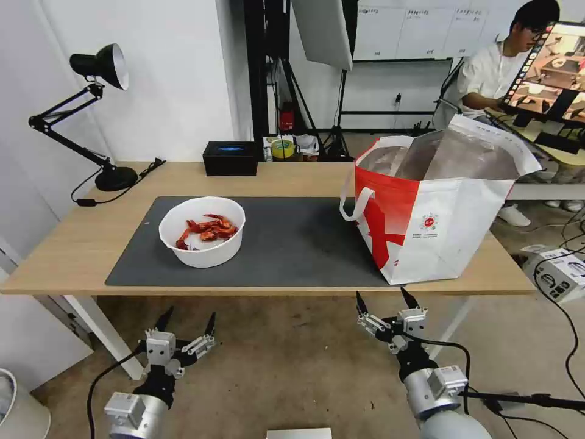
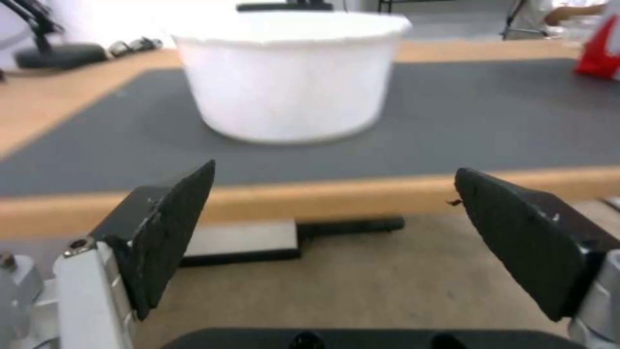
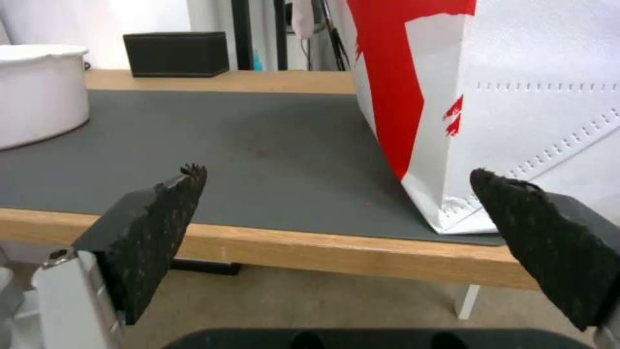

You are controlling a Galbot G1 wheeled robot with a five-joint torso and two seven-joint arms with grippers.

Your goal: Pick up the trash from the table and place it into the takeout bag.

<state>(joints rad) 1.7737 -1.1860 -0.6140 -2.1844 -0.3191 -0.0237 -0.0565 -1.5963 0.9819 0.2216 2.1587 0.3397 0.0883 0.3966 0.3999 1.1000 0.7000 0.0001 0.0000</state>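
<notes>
Left gripper (image 1: 187, 321) moving, slightly above tabletop height and in front of the table's (image 1: 73, 250) near edge, jaws spread wide, nothing between them, fingertips aimed toward the tabletop. Straight ahead of it, past the wooden edge, on the dark grey mat (image 1: 292, 241): white round bowl (image 1: 202, 231), upright, with red crayfish shells (image 1: 207, 229) piled inside. Same layout from the left wrist: black fingers (image 2: 169, 228) apart, bowl (image 2: 287, 77) centred beyond them on the mat (image 2: 484, 116), table edge (image 2: 323, 198) between. Farther back and to the left of that gripper, black desk lamp (image 1: 100, 116) on the wood; well beyond the bowl, black tissue box (image 1: 230, 158) at the far edge.

Right gripper (image 1: 384, 302) likewise slightly above tabletop height and just short of the near edge, jaws wide, holding nothing. Directly ahead of it, takeout bag (image 1: 436, 213), upright, mouth open, silver lining showing, red panel toward the bowl side, a white strap handle (image 1: 354, 204) hanging at that corner, base partly on the mat and partly on bare wood. From the right wrist: fingers (image 3: 152, 232) splayed, bag's lower corner (image 3: 491, 121) just beyond the table edge (image 3: 323, 252), bowl (image 3: 38, 92) far off to the side, tissue box (image 3: 176, 54) at the back. Bowl and bag well apart, bare mat between.
</notes>
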